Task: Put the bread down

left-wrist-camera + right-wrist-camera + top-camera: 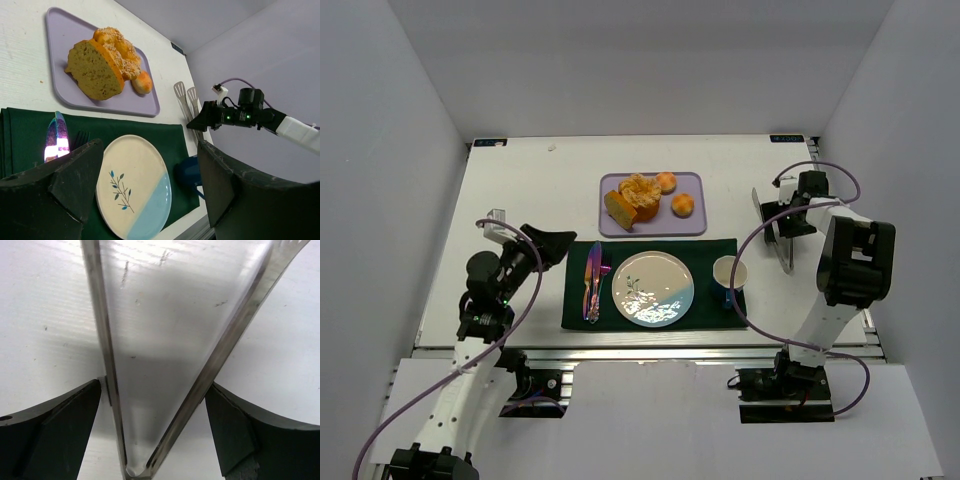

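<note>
The bread is a tan slice with a brown crust, leaning against the round orange cake on the lavender tray. The left wrist view shows the bread's cut face. My left gripper is open and empty, left of the green mat, with the plate between its fingers in its wrist view. My right gripper is low over the metal tongs at the right. Its jaws are open and straddle the tongs' hinge end.
Two small orange buns share the tray. The dark green mat holds the cream-and-blue plate, an iridescent knife and fork on its left and a blue cup on its right. White walls enclose the table.
</note>
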You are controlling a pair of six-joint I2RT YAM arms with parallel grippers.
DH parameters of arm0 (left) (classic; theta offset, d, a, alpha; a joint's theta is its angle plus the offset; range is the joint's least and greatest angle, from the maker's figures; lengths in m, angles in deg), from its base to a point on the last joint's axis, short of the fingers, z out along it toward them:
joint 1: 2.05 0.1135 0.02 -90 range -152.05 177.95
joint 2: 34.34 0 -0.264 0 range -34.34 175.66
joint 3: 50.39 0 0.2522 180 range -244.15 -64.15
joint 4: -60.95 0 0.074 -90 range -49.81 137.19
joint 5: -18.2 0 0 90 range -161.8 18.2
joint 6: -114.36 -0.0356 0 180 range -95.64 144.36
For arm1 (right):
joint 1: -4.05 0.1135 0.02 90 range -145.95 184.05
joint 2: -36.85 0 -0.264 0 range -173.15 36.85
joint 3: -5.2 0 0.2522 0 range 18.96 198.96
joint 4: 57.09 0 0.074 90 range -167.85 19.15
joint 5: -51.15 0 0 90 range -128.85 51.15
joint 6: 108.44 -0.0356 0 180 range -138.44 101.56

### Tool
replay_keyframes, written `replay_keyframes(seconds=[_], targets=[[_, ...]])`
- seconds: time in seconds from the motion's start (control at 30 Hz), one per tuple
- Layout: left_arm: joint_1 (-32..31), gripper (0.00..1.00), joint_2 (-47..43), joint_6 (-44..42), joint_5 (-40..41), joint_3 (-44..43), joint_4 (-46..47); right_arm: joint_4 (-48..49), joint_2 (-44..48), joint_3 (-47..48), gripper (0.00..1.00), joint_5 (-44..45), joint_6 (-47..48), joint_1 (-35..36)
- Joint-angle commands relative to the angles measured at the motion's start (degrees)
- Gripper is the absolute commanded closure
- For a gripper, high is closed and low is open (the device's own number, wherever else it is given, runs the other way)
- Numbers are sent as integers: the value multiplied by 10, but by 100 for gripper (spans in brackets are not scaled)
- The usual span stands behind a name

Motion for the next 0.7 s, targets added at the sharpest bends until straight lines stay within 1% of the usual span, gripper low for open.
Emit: replay_keyframes(seconds=[0.0,0.2,0.33,0.4,0.43,0.47,0.53,0.57,0.63,0.67], targets=[[0,15,-11,4,14,-22,-18,-11,14,-48,11,-11,3,1],[0,15,6,2,7,-29,-15,12,35,-92,14,-13,-8,2],[0,15,15,1,2,-35,-7,27,22,-85,18,-9,-15,1],[0,15,20,1,1,-36,-7,33,13,-77,25,-5,-15,1],[0,15,22,1,0,-40,-6,35,4,-65,29,-3,-14,1],[0,15,22,1,1,-41,-8,35,-1,-59,43,-2,-12,2],[0,15,20,1,3,-42,-9,33,-11,-49,53,-1,-5,1],[0,15,20,1,4,-43,-8,31,-11,-41,62,-1,-3,1],[0,15,16,2,8,-44,-12,31,-4,-37,73,-4,3,1],[0,15,14,2,10,-44,-13,31,1,-34,84,-6,3,1]])
